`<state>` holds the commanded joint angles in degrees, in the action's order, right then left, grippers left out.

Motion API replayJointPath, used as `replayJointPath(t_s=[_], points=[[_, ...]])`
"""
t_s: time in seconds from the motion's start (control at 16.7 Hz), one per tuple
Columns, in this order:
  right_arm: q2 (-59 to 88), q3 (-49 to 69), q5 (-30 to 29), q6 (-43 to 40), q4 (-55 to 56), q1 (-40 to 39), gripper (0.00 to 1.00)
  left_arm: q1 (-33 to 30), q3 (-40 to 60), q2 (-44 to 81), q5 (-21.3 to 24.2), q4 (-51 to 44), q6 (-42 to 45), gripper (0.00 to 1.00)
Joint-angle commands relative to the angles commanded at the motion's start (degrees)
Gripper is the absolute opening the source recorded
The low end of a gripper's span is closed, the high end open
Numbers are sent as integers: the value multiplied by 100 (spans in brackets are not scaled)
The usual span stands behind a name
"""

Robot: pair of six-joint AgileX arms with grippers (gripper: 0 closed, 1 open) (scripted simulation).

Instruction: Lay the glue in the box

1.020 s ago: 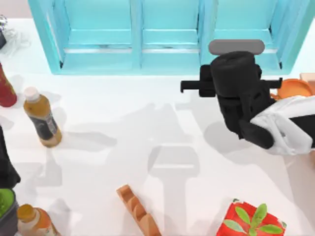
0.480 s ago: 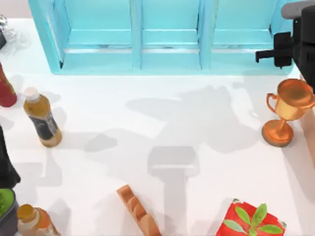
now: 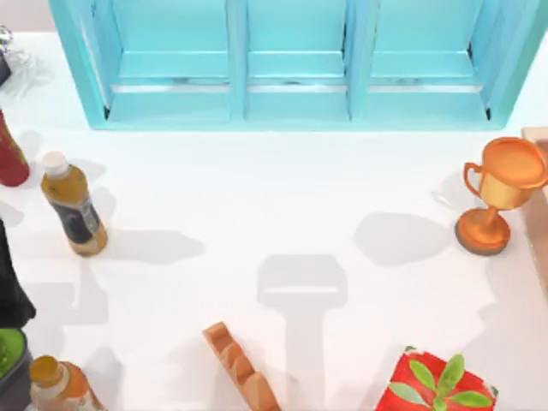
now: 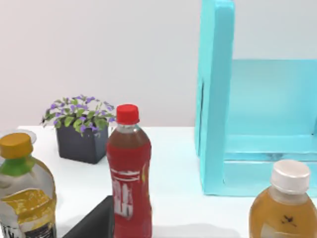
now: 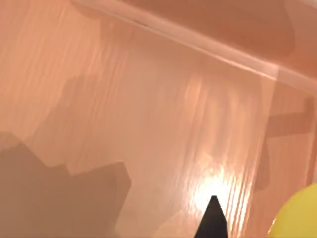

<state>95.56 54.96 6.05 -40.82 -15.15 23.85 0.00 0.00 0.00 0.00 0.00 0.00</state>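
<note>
Glue (image 5: 297, 215): yellow body at the right wrist view's edge, above the wooden box (image 5: 148, 114) floor, presumably carried for laying down. Right gripper's state: cannot tell. Left arm parked beside bottles.

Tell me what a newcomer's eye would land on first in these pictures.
The turquoise shelf across the back of the table, then the copper trophy standing at the right edge. On the left stands an amber bottle with a white cap, with a red soda bottle and a potted purple plant nearby. The right wrist view looks onto pale wood, with a bit of yellow at its edge.
</note>
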Motion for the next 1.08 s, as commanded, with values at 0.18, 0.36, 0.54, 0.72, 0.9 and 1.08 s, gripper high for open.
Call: replayJointPath(t_s=[0.18,0.36,0.54,0.72,0.9,1.08], points=[[-83,121,1489,-1684,-1238,1069,0,0,0,0,0,0,0,100],[41,273,2895,-3212,-2350,1935,0,0,0,0,0,0,0,100],[276,423,4116,-4602,-3314,2539,0,0,0,0,0,0,0,100],[504,561,5057,-5674,-4067,2807,0,0,0,0,0,0,0,100],[688,658,5629,-6294,-4556,2853,0,0,0,0,0,0,0,100],[752,689,5785,-6455,-4701,2845,0,0,0,0,0,0,0,100]])
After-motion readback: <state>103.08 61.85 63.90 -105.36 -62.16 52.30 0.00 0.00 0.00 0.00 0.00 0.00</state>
